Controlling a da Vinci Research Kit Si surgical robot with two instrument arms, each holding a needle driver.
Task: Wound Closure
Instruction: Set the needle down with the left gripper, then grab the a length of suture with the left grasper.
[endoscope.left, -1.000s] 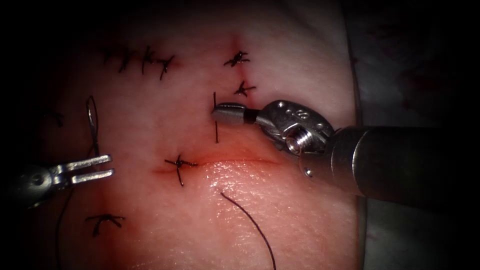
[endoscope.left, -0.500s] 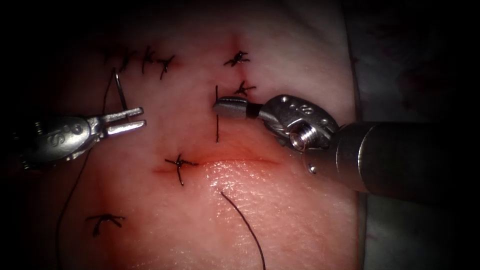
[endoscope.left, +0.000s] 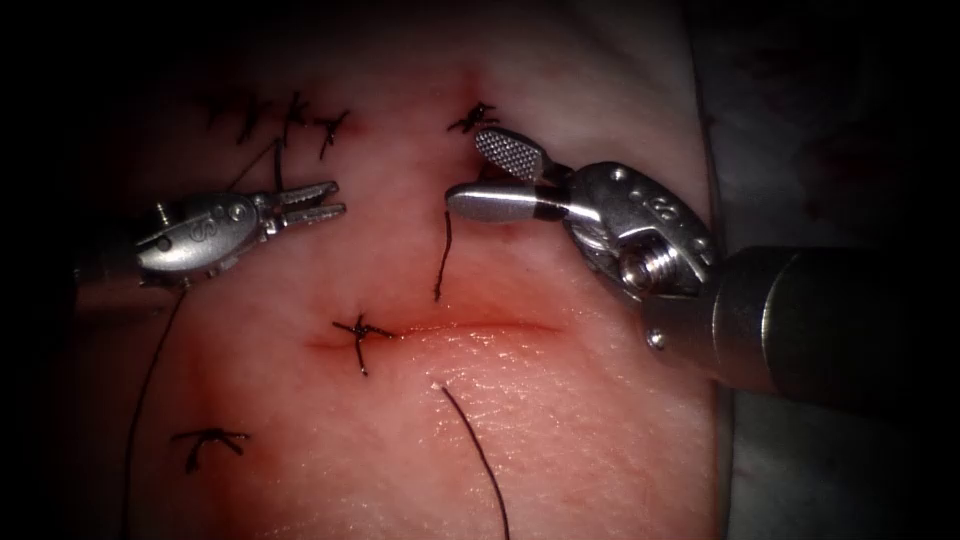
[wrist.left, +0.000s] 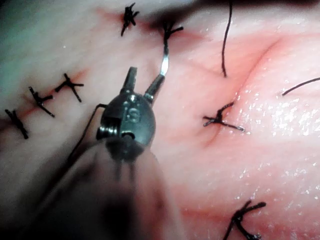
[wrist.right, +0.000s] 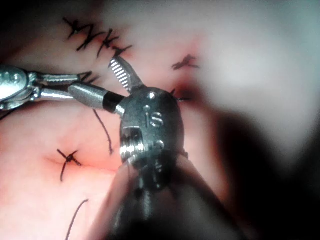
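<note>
The jaws of the right tool are spread wide and pinch nothing. Those of the left tool are almost pressed together, and I judge that they grip the needle near one end of its curve, although in the left wrist view they seem more apart. Nearest to the endoscope, a loose strand of thread lies on the tissue and ends just below the cut. The cut runs across the picture, with a little red fluid along it. At its left end there is one knotted stitch; the part to the right of this stitch has no knot yet. Just beyond the cut a second strand rises toward the lower jaw of the right tool and stops close under it, apart from it. The two strands may be one thread passing under the cut, but this I cannot confirm. Farther away and to the left, the needle stands up from the left tool; it looks free of the tissue, and its far end is close to the old stitches. A long thread trails down from this tool. As I judge it, the closure is only begun: one stitch is tied, and most of the cut is left.
</note>
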